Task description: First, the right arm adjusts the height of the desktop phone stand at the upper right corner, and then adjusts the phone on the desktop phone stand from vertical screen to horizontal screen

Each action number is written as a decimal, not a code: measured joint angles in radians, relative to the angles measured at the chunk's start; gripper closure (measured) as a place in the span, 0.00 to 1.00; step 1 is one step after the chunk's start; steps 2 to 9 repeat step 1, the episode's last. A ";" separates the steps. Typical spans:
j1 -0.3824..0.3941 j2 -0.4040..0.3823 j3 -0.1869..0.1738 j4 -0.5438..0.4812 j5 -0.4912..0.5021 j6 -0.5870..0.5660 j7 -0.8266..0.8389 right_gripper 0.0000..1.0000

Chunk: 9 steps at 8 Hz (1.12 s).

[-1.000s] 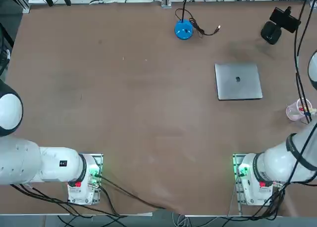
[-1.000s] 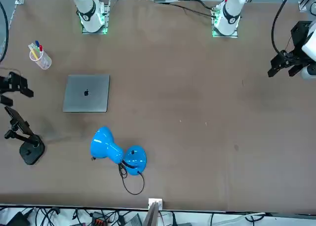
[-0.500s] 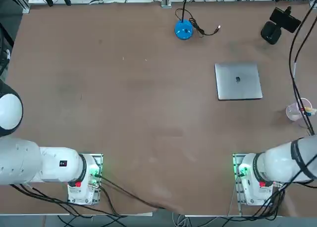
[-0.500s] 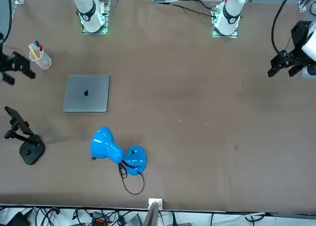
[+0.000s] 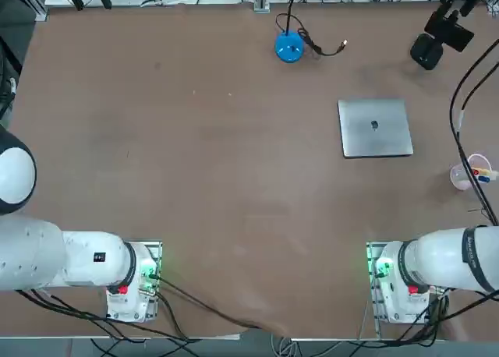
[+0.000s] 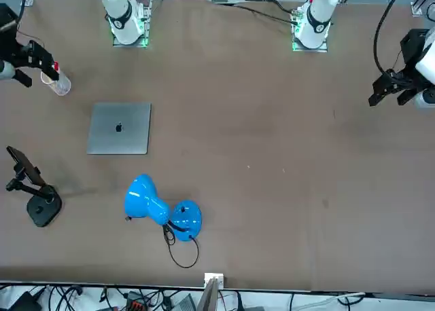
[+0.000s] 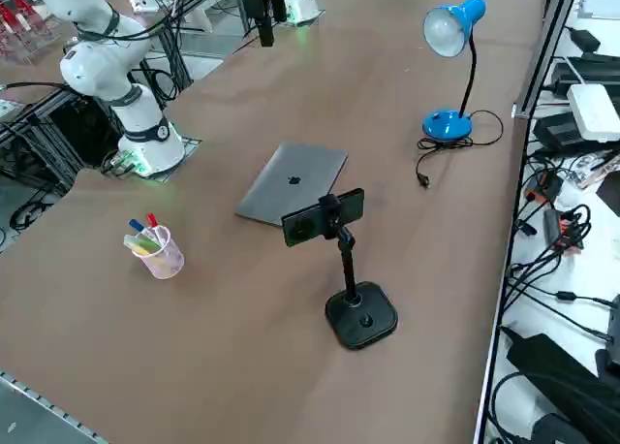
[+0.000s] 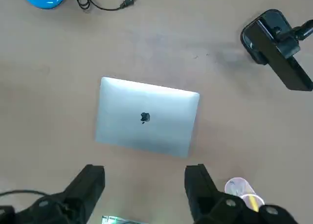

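Black phone (image 7: 303,226) sideways on its stand (image 7: 360,318), beyond and right of the laptop (image 7: 291,182) | Right tool (image 8: 145,171) wide open, empty, raised on the laptop's robot side | Likely finishing: retreat high, clearing stand and pen cup (image 7: 167,262)

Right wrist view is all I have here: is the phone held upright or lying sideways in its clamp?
Observer: Sideways: in the right side view, the phone has its long side running across the top of the phone stand.
Operator: Is the open right gripper anywhere near it?
Observer: No, the front view shows the right gripper well apart from the stand, partly covering the pen cup.
Operator: What is above that blue disc at the edge of my picture?
Observer: A blue lamp head, on a black gooseneck rising from it.
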 joint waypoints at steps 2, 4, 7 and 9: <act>0.000 -0.002 0.000 0.001 0.000 -0.008 0.001 0.00; 0.000 -0.002 0.000 0.001 0.000 -0.008 0.001 0.00; 0.000 -0.002 0.000 0.001 0.000 -0.008 0.001 0.00; 0.000 -0.002 0.000 0.001 0.000 -0.008 0.001 0.00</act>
